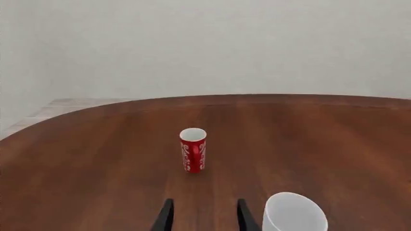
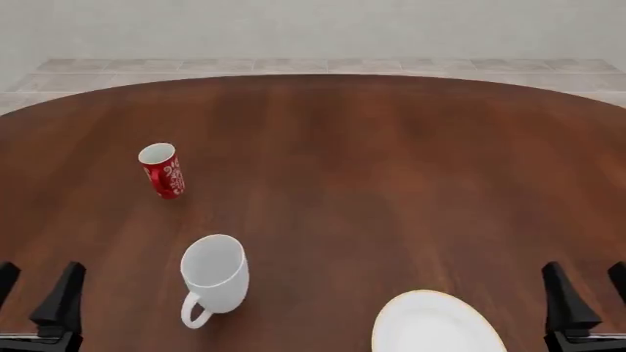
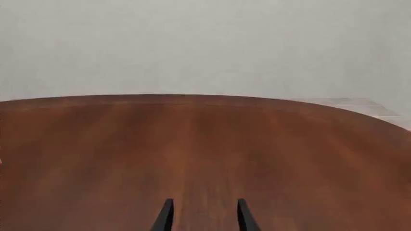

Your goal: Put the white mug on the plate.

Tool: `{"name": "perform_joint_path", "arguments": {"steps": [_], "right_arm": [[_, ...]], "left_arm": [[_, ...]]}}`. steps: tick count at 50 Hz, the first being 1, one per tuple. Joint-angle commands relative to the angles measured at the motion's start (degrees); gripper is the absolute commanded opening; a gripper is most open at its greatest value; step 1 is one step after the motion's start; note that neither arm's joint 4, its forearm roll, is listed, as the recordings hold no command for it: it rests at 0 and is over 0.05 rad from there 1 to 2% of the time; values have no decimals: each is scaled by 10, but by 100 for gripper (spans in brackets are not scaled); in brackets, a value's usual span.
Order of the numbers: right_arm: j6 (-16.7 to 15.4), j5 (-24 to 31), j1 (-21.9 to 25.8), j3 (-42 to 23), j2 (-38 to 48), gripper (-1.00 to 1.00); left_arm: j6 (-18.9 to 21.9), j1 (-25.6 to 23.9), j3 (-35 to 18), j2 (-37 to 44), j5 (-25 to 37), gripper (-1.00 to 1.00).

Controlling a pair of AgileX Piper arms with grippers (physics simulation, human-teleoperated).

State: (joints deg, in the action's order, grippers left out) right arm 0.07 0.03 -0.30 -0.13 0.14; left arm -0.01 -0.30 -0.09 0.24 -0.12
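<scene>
While both arms sit at the near edge of the wooden table (image 2: 391, 161), the plate (image 2: 435, 326) is cut off by the front view's lower border, only its far part and gold rim showing. Beyond and inward of the left gripper (image 2: 37, 293), whose fingers are spread with nothing between them, stands the white mug (image 2: 215, 275), upright, mouth up, its handle toward the arms; the left wrist view clips it. Farther off stands the red mug (image 2: 161, 170), well apart. Just inward of the right gripper (image 2: 587, 293) lies the plate; its fingers also stand parted and empty.
</scene>
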Motion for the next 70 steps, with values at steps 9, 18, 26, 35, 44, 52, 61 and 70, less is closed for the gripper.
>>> {"name": "perform_joint_path", "arguments": {"steps": [9,18,26,35,44,52,61,70], "right_arm": [[-1,-1,3,-2,3,100],[-1,-3,3,-1,5,100],[-2,-9,3,0,9,100],[-2,-8,3,0,8,100],[-2,-4,3,0,5,100],[-2,-1,3,-2,3,100],[-2,0,3,-3,3,100],[-14,-3,2,-2,3,100]], "left_arm": [[0,3,-2,2,0,100],[0,3,-3,0,3,100],[1,3,-3,-1,4,100],[-27,19,-65,2,78,100],[-12,-18,-124,66,154,100],[-3,-47,-165,95,208,100],[18,-63,-209,132,260,100],[42,-76,-264,164,299,100]]}}
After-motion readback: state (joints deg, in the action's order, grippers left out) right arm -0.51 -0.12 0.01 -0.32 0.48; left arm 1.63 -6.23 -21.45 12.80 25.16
